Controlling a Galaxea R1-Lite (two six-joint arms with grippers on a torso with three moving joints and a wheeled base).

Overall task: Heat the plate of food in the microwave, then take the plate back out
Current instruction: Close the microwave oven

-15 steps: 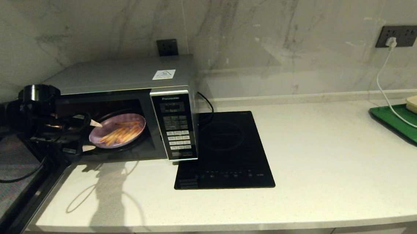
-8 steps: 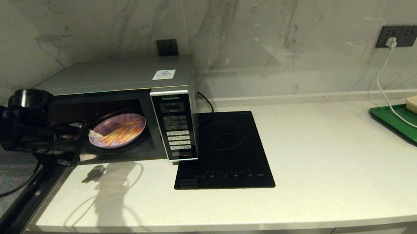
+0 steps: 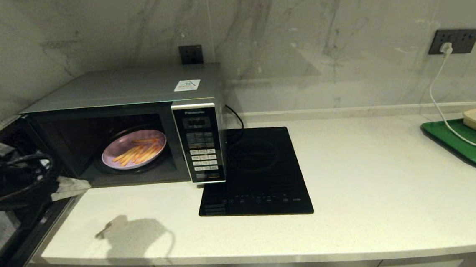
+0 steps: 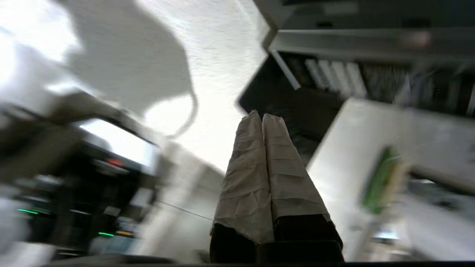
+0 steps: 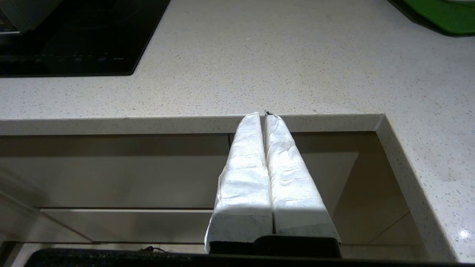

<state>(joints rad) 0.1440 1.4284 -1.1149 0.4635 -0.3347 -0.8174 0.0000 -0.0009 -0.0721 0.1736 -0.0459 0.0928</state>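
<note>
The lilac plate of fries [image 3: 134, 154] rests inside the silver microwave [image 3: 143, 90], whose door [image 3: 5, 216] hangs wide open at the far left. My left gripper [image 3: 71, 187] is outside the cavity, low by the door hinge, well left of the plate and apart from it. In the left wrist view that gripper [image 4: 262, 118] has its wrapped fingers pressed together with nothing between them. My right gripper [image 5: 262, 115] is shut and empty, parked below the counter's front edge, out of the head view.
A black induction hob [image 3: 257, 174] lies right of the microwave. A green board with a beige tray [image 3: 473, 142] sits at the far right, under a white cable [image 3: 441, 106] from the wall socket. White counter [image 3: 370, 174] stretches between them.
My left gripper has pulled back out of the microwave, leftward and up, leaving the plate inside. Its fingers, apart beside the plate earlier, are now together. The plate has not moved.
</note>
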